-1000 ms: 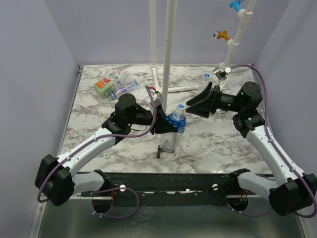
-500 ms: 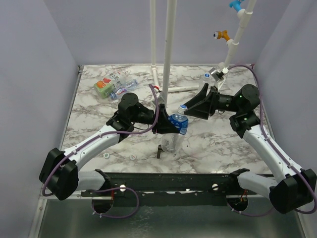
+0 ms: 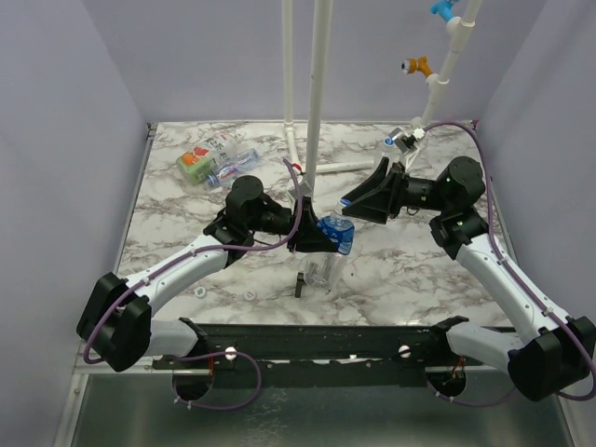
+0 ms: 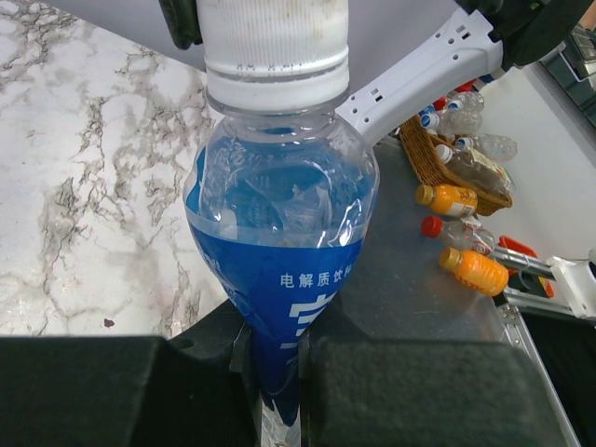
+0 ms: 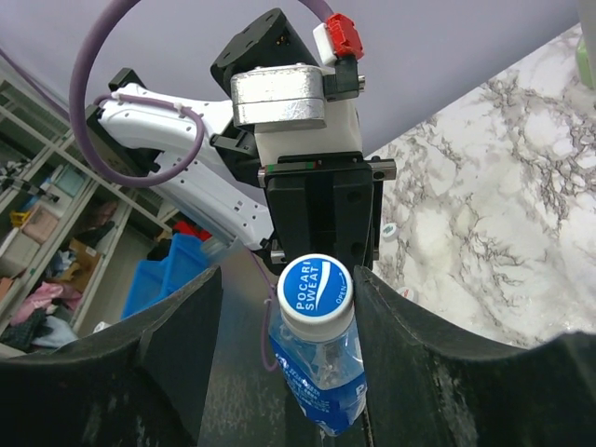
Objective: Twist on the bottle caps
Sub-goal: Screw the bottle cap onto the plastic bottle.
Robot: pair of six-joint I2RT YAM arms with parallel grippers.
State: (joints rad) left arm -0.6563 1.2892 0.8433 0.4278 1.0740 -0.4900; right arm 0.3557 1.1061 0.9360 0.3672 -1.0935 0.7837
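A clear bottle (image 3: 328,244) with a blue label hangs tilted over the middle of the table, and my left gripper (image 3: 315,240) is shut on its body. In the left wrist view the label (image 4: 279,289) is pinched flat between the pads, and the white ribbed cap (image 4: 275,42) sits on the neck. My right gripper (image 3: 352,203) is at the bottle's top. In the right wrist view its jaws stand on either side of the blue-printed cap (image 5: 315,287). The right finger (image 5: 410,345) is almost touching it, and a gap shows beside the left finger (image 5: 182,345).
Two white pipes (image 3: 317,93) rise behind the bottle. Several bottles (image 3: 209,163) lie at the back left. A black T-shaped tool (image 3: 300,284) stands under the held bottle. Loose caps (image 3: 198,291) (image 3: 250,295) lie near the front rail (image 3: 307,340).
My right gripper has stayed at the bottle's top, and its jaws have narrowed round the cap. The left arm has barely moved the bottle.
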